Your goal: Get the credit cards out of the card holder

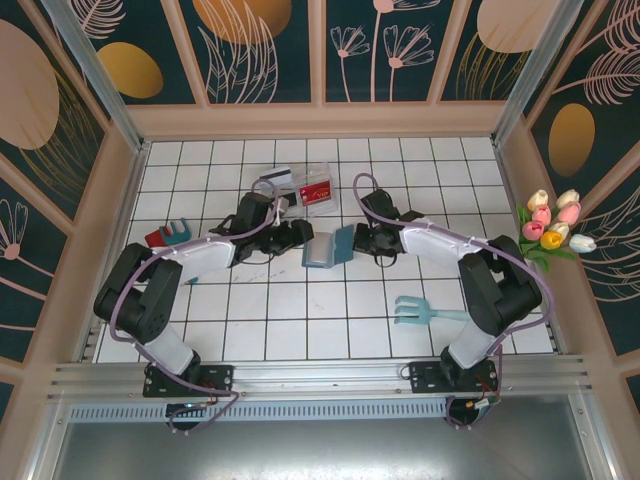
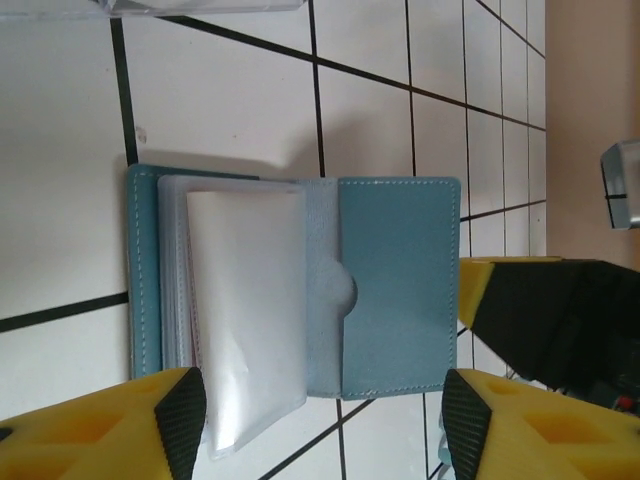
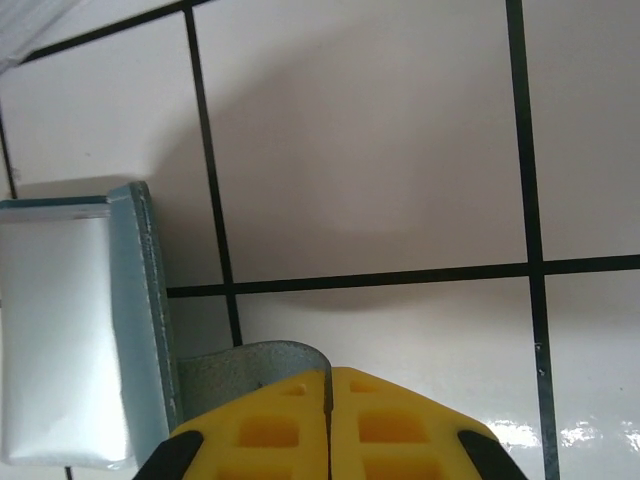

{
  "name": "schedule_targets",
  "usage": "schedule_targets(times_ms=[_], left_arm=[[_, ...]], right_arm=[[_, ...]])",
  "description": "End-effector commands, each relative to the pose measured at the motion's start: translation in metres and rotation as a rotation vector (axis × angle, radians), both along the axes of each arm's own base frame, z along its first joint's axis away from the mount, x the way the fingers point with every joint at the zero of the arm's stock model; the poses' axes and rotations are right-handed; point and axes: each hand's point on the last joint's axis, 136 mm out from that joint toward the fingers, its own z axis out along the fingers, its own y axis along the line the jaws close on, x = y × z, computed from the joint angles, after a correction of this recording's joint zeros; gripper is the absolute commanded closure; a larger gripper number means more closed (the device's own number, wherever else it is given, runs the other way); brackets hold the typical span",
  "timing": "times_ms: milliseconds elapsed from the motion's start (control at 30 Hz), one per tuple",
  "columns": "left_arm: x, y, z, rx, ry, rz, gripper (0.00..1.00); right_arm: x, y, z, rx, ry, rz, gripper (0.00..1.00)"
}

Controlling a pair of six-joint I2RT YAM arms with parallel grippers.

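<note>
- The card holder (image 2: pixel 400 290) is open, its right panel held up off the table, at the middle of the tiled table (image 1: pixel 260 320), directly between the 2 grippers.
- In the top view its long axis runs left to right, with the centre crease running away from the arm bases.
- The right gripper (image 3: pixel 328 420) has its jaws together, clamped on the outer edge of the holder's right panel.
- The left gripper (image 2: pixel 320 430) has its jaws apart, straddling the holder's near edge. 1 finger is at the stack of clear sleeves (image 2: pixel 245 310) and the other at the far corner of the right panel; whether either touches, I cannot tell.
- The sleeves lie folded over the left panel, and the right panel's pocket notch faces the crease.
- No card colour shows through the sleeves. A red card (image 1: pixel 318 192) lies in the clear tray (image 1: pixel 320 170) beyond.
- The left gripper is the free one, so any pull likely falls to it.
</note>
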Motion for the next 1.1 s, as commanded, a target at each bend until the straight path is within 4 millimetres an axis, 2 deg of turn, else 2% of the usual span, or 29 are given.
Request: schedule_targets(times_ms=[0, 33, 100, 300, 467, 500, 533, 700, 800, 1067], left_arm=[[-0.003, -0.009, -0.008, 0.013, 0.062, -0.030, 0.34], [-0.006, -0.011, -0.023, 0.032, 0.102, -0.041, 0.34], [-0.008, -0.016, -0.030, 0.038, 0.130, -0.060, 0.35], [-0.018, -0.025, -0.043, 0.033, 0.188, -0.112, 0.47], [-0.017, -0.020, -0.044, 0.070, 0.174, -0.095, 0.50], [-0.009, -0.021, -0.036, 0.078, 0.146, -0.085, 0.50], [-0.007, -0.017, -0.036, 0.104, 0.138, -0.072, 0.50], [-0.003, -0.015, -0.019, 0.110, 0.079, -0.074, 0.51], [-0.004, -0.019, -0.008, 0.073, 0.048, -0.085, 0.55], [-0.009, -0.022, -0.030, 0.069, 0.123, -0.078, 0.58]], right_arm=[[0.004, -0.013, -0.015, -0.035, 0.022, -0.021, 0.93], [0.004, -0.014, -0.017, -0.037, 0.022, -0.019, 0.93], [0.006, -0.014, -0.018, -0.039, 0.021, -0.016, 0.93], [0.005, -0.012, -0.021, -0.031, 0.028, -0.009, 0.93], [0.005, -0.011, -0.021, -0.025, 0.027, -0.008, 0.92], [0.006, -0.011, -0.021, -0.025, 0.025, -0.009, 0.93], [0.006, -0.012, -0.020, -0.024, 0.025, -0.010, 0.93], [0.005, -0.012, -0.021, -0.026, 0.028, -0.010, 0.92], [0.004, -0.012, -0.022, -0.024, 0.032, -0.012, 0.92], [0.003, -0.014, -0.025, -0.029, 0.050, -0.040, 0.93]])
